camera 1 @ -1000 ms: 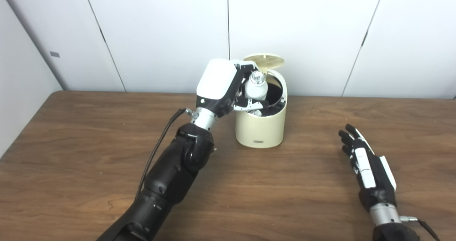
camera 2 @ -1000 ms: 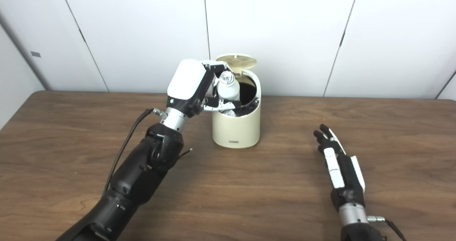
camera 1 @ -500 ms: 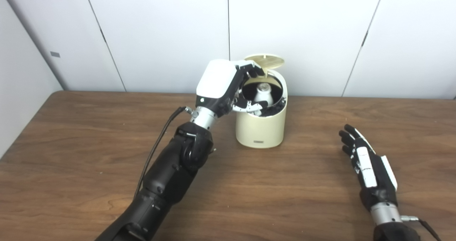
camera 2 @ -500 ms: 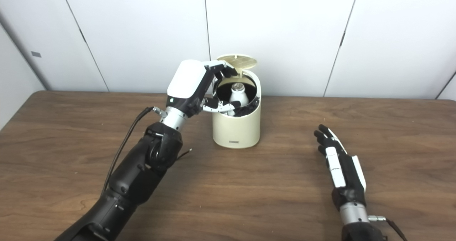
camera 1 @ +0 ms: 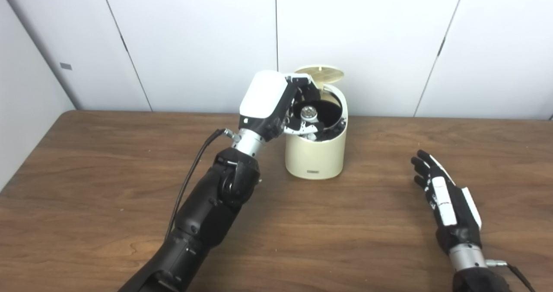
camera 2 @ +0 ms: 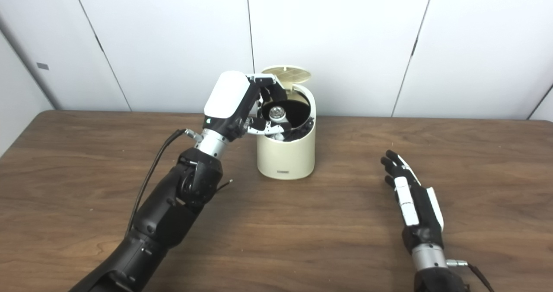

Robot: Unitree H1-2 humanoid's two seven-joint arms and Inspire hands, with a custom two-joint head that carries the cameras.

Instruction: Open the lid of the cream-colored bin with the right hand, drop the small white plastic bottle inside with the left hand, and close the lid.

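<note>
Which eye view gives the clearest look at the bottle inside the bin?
The right eye view: the bottle sits clear of the left hand against the dark inside of the bin. The left eye view shows only its top, closer to the fingers.

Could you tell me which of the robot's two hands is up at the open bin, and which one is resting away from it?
The left hand is at the cream-colored bin, fingers over its mouth. The right hand is held open above the table, well apart.

bottle (camera 1: pixel 309 112) body hidden inside bin (camera 1: pixel 316 156)
</note>
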